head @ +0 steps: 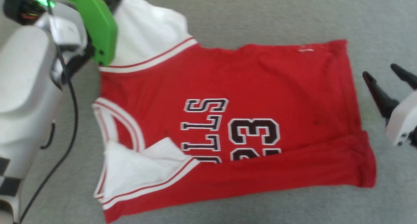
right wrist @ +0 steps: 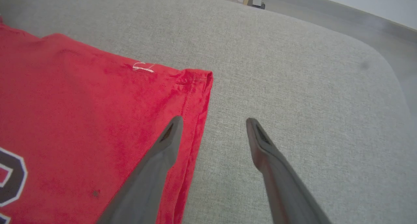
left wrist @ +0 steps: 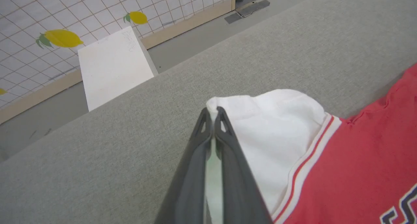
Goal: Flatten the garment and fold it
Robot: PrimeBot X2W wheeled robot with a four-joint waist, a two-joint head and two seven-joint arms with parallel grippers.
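Head view: at the far left, the left arm carries a green cover (head: 97,25) on its wrist, with a black cable (head: 70,119) hanging beside it. The left gripper (head: 112,1) is mostly hidden behind that cover, at the far white sleeve (head: 146,28) of the garment (head: 260,87).

Left wrist view: the left gripper (left wrist: 213,115) has its fingers pressed together, pinching the outer edge of the white sleeve (left wrist: 277,136). The red body of the garment (left wrist: 358,168) extends to the right of the gripper. Beyond the table (left wrist: 97,152), a white board (left wrist: 114,64) leans against a gridded wall printed with lemons (left wrist: 62,38).

Head view, centre: the garment lies spread on the grey table (head: 260,15), collar to the left, hem to the right. Its near long edge is folded over, covering part of the lettering and number. The near white sleeve (head: 136,168) lies folded onto the chest.

At the right, the right gripper (head: 380,71) is spread wide and holds nothing, just beside the hem.

Right wrist view: the right gripper (right wrist: 214,120) has one finger over the hem corner of the garment (right wrist: 81,103) and the other over bare table (right wrist: 293,71). Contact with the cloth cannot be determined.
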